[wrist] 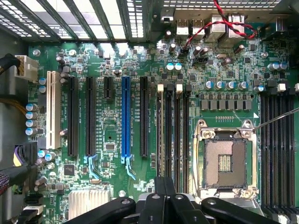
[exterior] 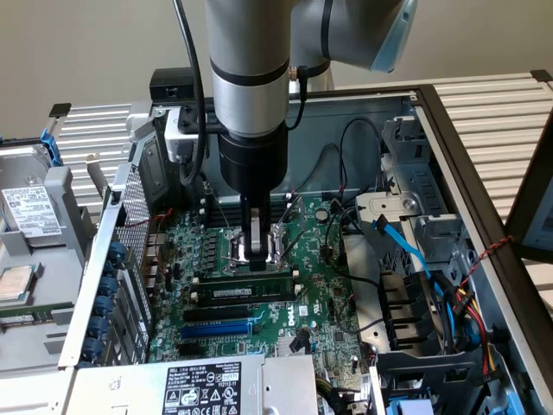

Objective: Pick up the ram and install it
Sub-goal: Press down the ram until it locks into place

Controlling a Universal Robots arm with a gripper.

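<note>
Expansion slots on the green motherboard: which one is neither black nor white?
The long blue plastic slot, flanked by black slots. It alone is blue; the row also holds one white slot, and the others are black.

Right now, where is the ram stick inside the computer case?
In the exterior view the ram stands on edge along a memory slot in the middle of the motherboard, right below the gripper, between the CPU socket and the blue expansion slot.

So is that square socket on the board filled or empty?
Empty: the socket shows bare contacts, with no chip seated in it.
</note>
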